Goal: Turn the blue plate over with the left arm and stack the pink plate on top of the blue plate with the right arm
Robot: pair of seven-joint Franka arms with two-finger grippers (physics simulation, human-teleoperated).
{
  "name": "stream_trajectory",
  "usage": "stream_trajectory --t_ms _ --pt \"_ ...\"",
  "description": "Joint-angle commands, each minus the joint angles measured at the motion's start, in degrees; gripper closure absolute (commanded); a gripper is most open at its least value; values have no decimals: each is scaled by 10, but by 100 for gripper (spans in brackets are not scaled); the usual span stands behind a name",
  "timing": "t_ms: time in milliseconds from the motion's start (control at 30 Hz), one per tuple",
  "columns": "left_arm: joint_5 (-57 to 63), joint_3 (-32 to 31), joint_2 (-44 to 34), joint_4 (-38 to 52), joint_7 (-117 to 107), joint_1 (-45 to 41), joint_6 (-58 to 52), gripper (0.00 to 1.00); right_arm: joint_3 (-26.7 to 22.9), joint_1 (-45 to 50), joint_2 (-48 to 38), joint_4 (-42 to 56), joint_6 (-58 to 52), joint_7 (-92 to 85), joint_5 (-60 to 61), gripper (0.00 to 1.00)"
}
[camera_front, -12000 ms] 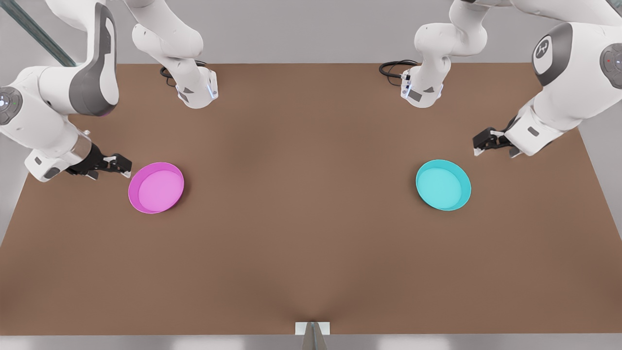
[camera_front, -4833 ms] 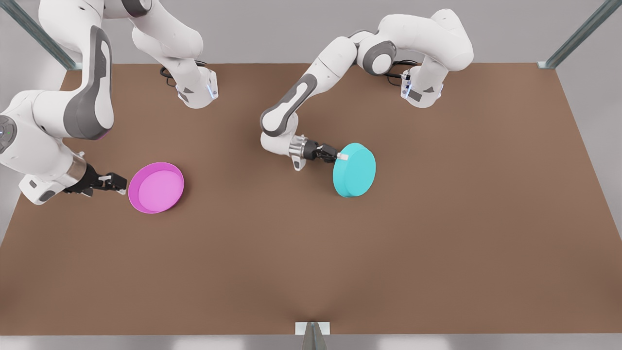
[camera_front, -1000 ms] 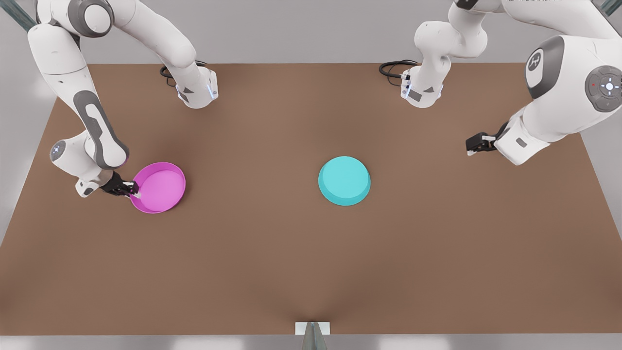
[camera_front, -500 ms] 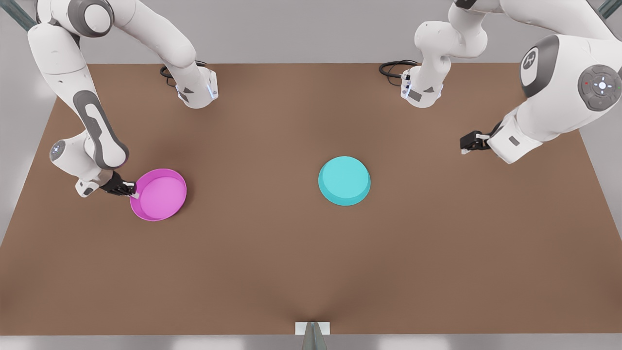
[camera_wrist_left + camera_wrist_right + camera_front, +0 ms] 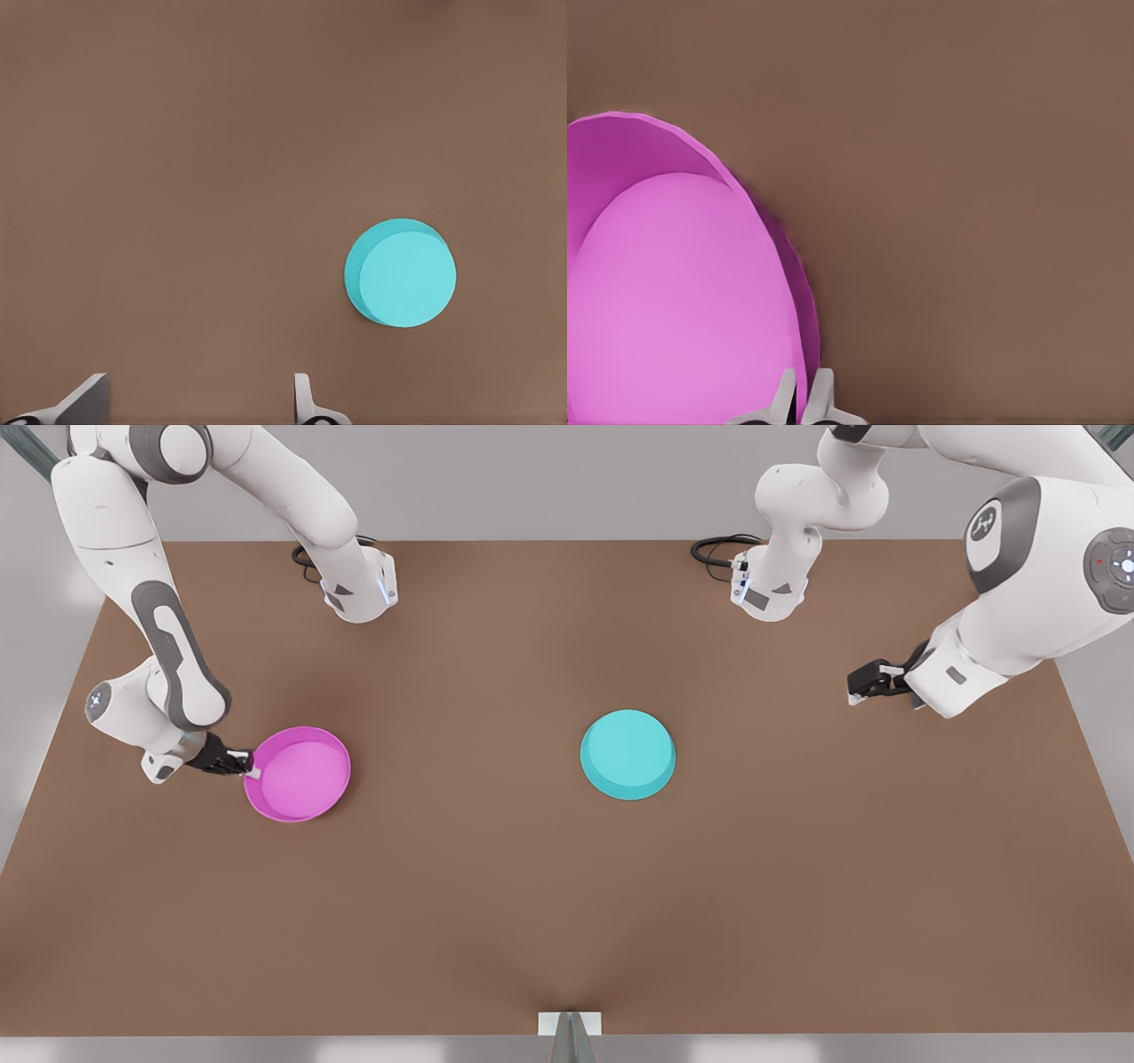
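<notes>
The blue plate [image 5: 627,753] lies upside down, flat base up, near the middle of the brown table; it is also in the left wrist view [image 5: 403,274]. The pink plate [image 5: 299,773] sits open side up at the front view's left. My right gripper [image 5: 250,766] is shut on that plate's left rim in the front view, and its fingers [image 5: 785,397] pinch the pink plate's rim [image 5: 799,354] in the right wrist view. My left gripper [image 5: 855,689] waits open at the front view's right, far from the blue plate, fingertips [image 5: 89,394] wide apart and empty.
Both arm bases [image 5: 359,593] [image 5: 766,593] stand at the table's far edge with cables beside them. A small grey mount [image 5: 570,1032] sits at the table's near edge. Bare tabletop [image 5: 469,762] lies between the two plates.
The right gripper has closed on the pink plate's rim and carried it a little toward the front view's right. The left arm drifted slightly. The blue plate has stayed put.
</notes>
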Motion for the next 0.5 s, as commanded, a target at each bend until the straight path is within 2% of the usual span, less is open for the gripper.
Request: stream_trajectory --t_ms 0,33,100,167,233,267,367,467 --pt "1 0 0 0 0 0 0 0 0 0 -1 1 -5 3 -5 79" --pt "1 0 0 0 1 0 0 0 0 -4 -5 1 -15 3 -5 79" --pt "3 0 0 0 1 0 0 0 42 -47 -3 1 -28 4 -5 79" --pt "3 0 0 0 1 0 1 0 45 -52 -5 0 -39 8 -4 79" --pt "4 0 0 0 1 -1 1 0 84 -89 -4 0 -51 18 -4 79" --pt "4 0 0 0 1 -1 1 0 88 -90 -5 0 -57 29 -4 79" --pt "4 -1 1 0 1 -2 1 0 167 -145 -6 0 -75 74 -4 79" --pt "4 0 0 -1 1 -2 1 0 247 -147 -10 -1 -75 150 30 79"
